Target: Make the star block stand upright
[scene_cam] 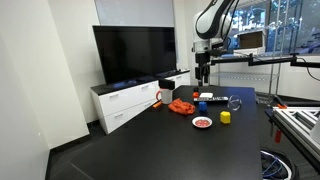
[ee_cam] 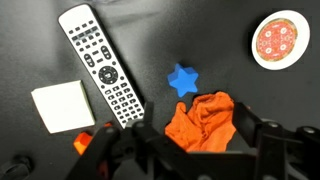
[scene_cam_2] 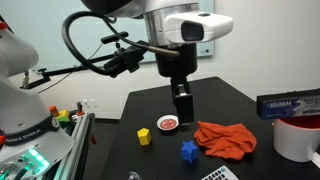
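Lying flat and ungrasped, the blue star-shaped block [ee_cam: 181,79] awaits uprighting; the tool [scene_cam_2: 182,115] hangs above, wide, empty.

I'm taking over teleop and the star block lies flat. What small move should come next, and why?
Probably lower the gripper toward the blue star block, shifting to centre it between the fingers. The star lies flat on the table beside the orange cloth; the open gripper hangs well above it, empty, and in the wrist view the star sits off the finger line.
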Tool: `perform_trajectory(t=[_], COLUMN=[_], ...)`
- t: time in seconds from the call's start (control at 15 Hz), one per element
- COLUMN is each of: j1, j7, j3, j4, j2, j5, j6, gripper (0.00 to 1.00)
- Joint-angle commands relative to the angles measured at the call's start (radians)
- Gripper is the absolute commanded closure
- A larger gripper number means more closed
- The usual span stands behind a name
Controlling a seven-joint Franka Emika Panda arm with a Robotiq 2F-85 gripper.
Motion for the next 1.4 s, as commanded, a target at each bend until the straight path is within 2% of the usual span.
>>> perform_trajectory(t=[0.0,0.47,1.33], j1=[0.002,-0.007,-0.019], j7=[-0.020,0.000,0.029], j3=[-0.003,0.015,0.069], j4=[0.030,0.038,0.067], j2=[0.072,0.231,0.331], j5=[0.017,-0.004,0.055], j6=[0.028,0.126,0.219], gripper=[0.00,0.00,0.00])
